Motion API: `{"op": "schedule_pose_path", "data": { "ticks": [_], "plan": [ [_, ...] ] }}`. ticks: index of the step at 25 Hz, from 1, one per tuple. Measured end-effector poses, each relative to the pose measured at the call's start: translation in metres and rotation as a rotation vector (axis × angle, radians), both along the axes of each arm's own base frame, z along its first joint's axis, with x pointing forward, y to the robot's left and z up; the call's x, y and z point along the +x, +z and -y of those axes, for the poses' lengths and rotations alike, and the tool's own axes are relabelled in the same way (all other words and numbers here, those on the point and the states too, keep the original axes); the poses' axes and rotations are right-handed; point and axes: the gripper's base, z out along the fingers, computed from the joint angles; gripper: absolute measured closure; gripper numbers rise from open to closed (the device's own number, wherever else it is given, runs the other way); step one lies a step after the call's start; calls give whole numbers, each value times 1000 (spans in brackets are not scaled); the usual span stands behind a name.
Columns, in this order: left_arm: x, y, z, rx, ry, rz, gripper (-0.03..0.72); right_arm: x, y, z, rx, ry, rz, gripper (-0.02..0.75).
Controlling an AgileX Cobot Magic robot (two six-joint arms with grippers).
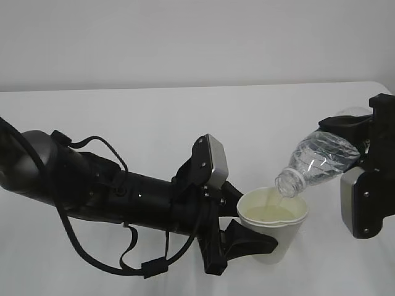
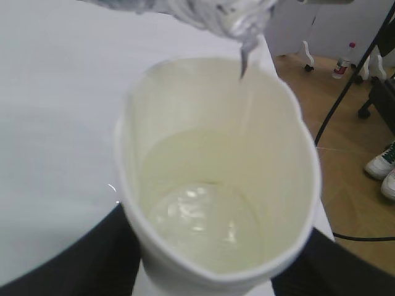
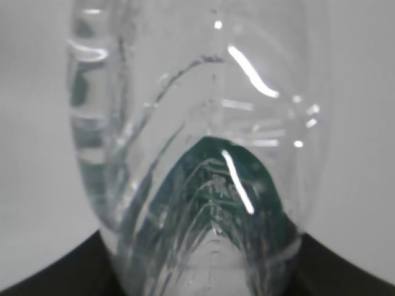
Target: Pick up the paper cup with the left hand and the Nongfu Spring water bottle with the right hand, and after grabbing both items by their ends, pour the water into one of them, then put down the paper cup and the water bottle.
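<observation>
Now pouring: clear ribbed plastic bottle (image 1: 321,159) tipped in closed right hand (image 1: 364,157), mouth just above off-white paper cup (image 1: 272,229), gripped by left hand (image 1: 237,225), catching water (image 2: 207,219).

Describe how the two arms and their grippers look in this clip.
The left hand is a black gripper on a bulky black arm, with black cables looping beneath it and a grey square plate on top. The right hand is black and blocky, with a flat light grey panel showing small screws. No markings are readable on either.
</observation>
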Motion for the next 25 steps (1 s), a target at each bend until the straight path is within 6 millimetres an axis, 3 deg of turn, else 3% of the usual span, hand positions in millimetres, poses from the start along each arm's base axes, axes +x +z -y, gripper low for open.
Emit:
{"op": "schedule_pose_path", "data": {
  "ticks": [25],
  "plan": [
    [0,0,0,1,-2,1,262,0,0,0,-5,-3,3,374]
  ]
}}
